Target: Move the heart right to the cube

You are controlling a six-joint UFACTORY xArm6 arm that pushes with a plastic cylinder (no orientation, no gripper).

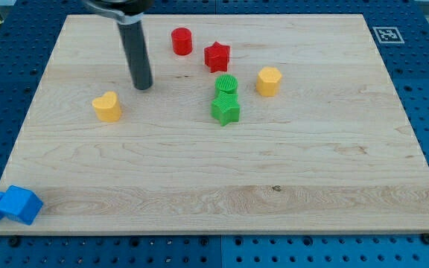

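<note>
The approach step is judged in hand: my tip, bare and holding nothing, stands apart at one o'clock of the yellow heart, itself well apart from the blue cube on the counter at seven o'clock, so repositioning is called for.

My rod hangs upright from the board's top edge; my tip rests left of centre.
</note>
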